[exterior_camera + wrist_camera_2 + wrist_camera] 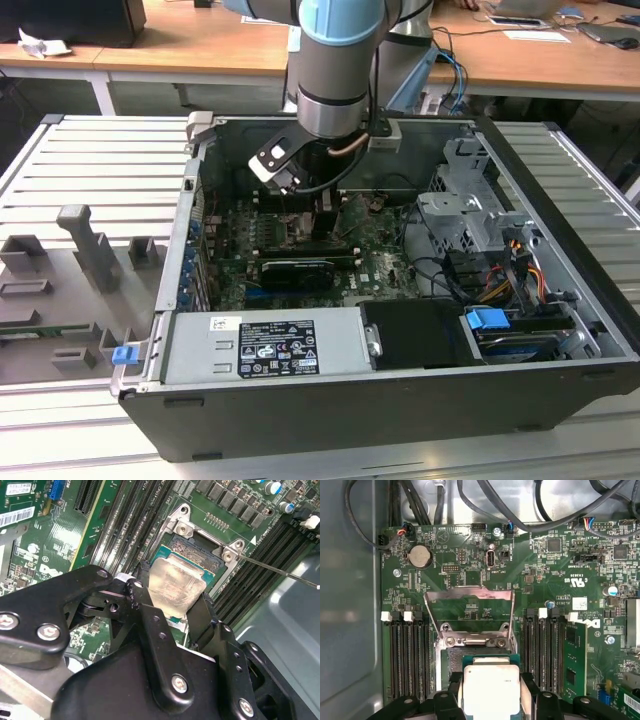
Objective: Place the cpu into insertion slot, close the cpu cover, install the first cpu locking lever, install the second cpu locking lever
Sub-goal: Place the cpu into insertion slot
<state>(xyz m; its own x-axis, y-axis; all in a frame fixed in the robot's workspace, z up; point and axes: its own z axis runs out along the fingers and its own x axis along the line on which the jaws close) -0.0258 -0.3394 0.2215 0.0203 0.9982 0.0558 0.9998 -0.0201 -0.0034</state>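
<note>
Closest to you in both wrist views, your gripper [171, 600] has its two black fingers [150, 625] pinching the cpu [172, 587] by opposite edges. The chip's dull silver top faces up. The cpu hangs over the near part of the insertion slot [192, 547]; whether it touches the slot cannot be told. Part of the slot's dark centre and its metal rim show just past the chip.

A thin metal lever [280, 572] sticks out sideways from one corner of the rim. Just beyond the slot in the first wrist view, the cpu cover [468, 593] stands raised on its hinge. Long black memory slots [407, 660] flank the slot on the green circuit board [540, 580].

In the exterior view, your arm [335, 60] reaches down into the open computer case [400, 400], which lies on the slatted desk [90, 170].
</note>
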